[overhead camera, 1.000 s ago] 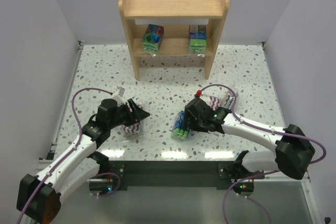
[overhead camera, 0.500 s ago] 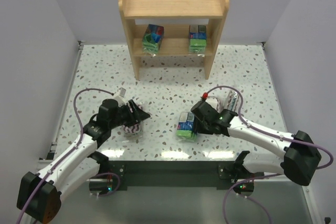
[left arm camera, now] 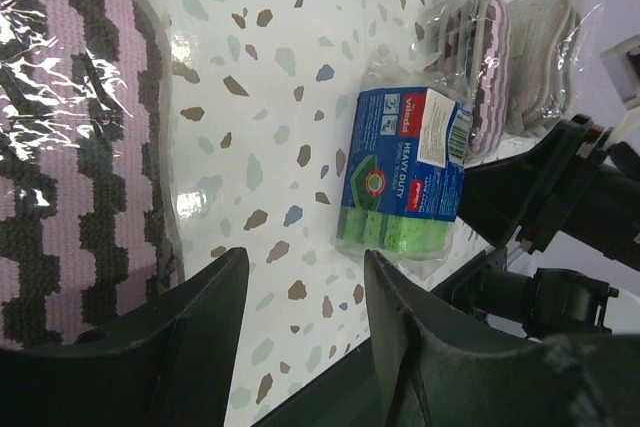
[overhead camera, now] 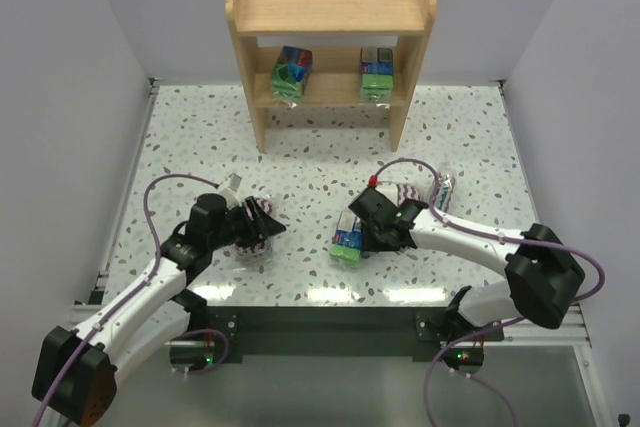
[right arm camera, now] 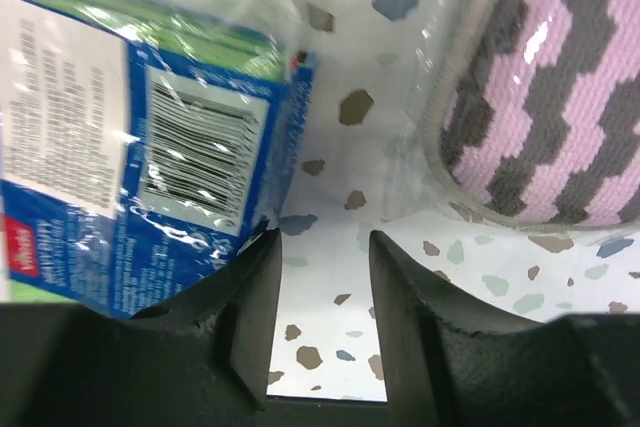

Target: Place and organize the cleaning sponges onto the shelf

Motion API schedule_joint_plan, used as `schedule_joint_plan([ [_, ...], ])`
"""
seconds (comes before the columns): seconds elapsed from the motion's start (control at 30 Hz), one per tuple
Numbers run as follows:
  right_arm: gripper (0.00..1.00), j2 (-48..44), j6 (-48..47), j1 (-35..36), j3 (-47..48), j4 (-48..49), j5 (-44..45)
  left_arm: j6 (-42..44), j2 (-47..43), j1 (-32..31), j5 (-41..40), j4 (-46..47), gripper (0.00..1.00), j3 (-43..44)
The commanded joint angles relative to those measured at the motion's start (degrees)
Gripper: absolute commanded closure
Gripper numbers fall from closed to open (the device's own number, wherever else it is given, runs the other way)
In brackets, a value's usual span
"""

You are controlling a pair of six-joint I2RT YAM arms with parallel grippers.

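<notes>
Overhead view: a pale wooden shelf (overhead camera: 330, 17) stands at the far side of a speckled table (overhead camera: 200, 137). On its lower tier sit one sponge pack (overhead camera: 291, 72) to the left and another pack (overhead camera: 376, 73) to the right. Near the front, the left gripper (overhead camera: 262, 225) hovers over a purple-and-grey zigzag pad (overhead camera: 250, 244). The right gripper (overhead camera: 362, 235) is just beside a third pack (overhead camera: 347, 242). Two more pads (overhead camera: 412, 192) lie behind that arm.

Left wrist view: the jaws stand parted, with only bare table between them. The zigzag pad lies just outside one finger, glossy in its wrap.

Right wrist view: these jaws are parted too and grasp nothing. The third pack, blue label over green sponge, lies against the outside of one finger.

The pack is probably light and springy, and its film looks slippery (it crinkles and glints). Squeezing across its narrow sides seems safest. The pads look soft and floppy, best pinched at the rim.
</notes>
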Motion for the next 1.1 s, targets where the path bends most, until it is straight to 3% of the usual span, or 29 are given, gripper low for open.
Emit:
schedule_joint_plan([
  [0.0,0.55,2.1,-4.7,-0.9,6.1,3.9,1.4,-0.9,1.7,-0.2,2.1,3.9,0.46,-0.1],
  [0.3,0.46,16.3,-17.1,-3.1,18.0,12.6,-10.5,-0.4,-2.0,-0.2,0.3,-0.2,0.46,0.4],
  [0.43,0.38,15.5,-17.0,-4.3,19.6,10.6,-7.0,-1.1,-3.2,-0.2,0.3,-0.5,0.46,-0.6],
  [0.53,0.29,9.5,-11.7,-4.5,17.8,7.1,-1.0,-1.0,-3.1,-0.2,0.1,-0.5,0.46,-0.7],
  [0.67,0.24,1.4,-4.0,-4.3,13.1,4.5,-1.6,-1.1,-2.3,-0.2,0.2,0.8,0.45,-0.6],
  [0.87,0.23,-11.4,14.3,-3.6,-1.0,17.0,-16.4,-1.1,-0.7,-0.2,-0.5,0.6,0.45,0.6],
  [1.07,0.24,-17.7,33.4,-3.0,-10.9,30.4,-22.9,-1.8,-3.0,-0.2,-3.6,-3.1,0.43,1.8],
])
